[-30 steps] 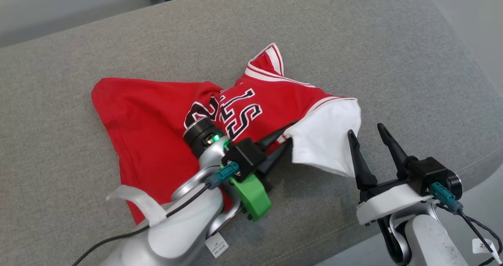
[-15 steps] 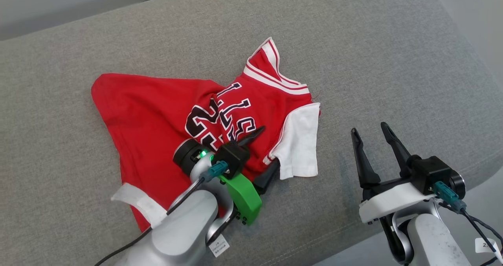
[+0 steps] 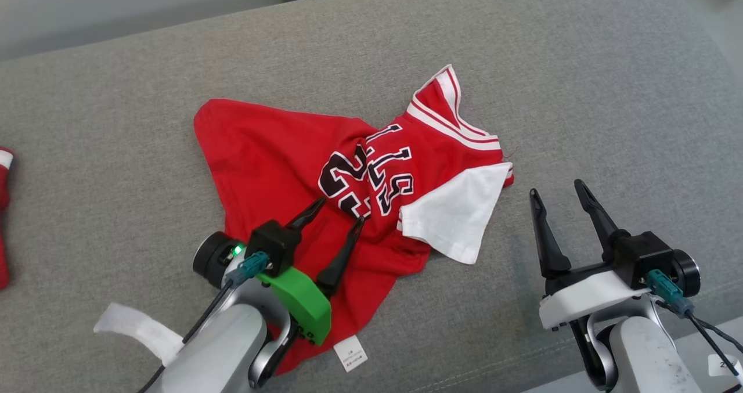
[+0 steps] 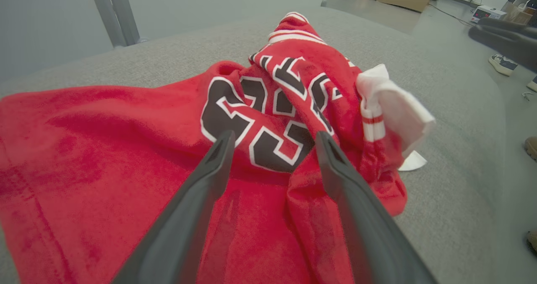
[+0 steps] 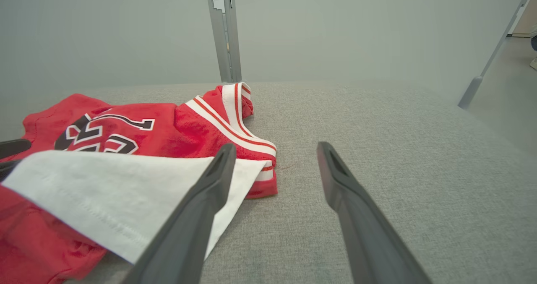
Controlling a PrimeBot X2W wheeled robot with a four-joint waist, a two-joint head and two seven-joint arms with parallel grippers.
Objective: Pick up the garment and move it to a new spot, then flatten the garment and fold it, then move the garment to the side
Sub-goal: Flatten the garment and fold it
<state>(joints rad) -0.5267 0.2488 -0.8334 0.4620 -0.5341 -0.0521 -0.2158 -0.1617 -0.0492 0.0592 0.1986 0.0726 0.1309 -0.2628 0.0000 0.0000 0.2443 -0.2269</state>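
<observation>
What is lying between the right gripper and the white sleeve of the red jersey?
Nothing but bare grey cushion: the head view shows a free strip of it between the right gripper and the white sleeve, which do not touch.

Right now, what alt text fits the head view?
A crumpled red jersey with a white sleeve lies on a grey cushion. The left gripper is open over its lower part; the right gripper is open beside the sleeve.

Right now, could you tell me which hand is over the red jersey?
The left hand, open above the jersey; the right hand is over the grey cushion.
</observation>
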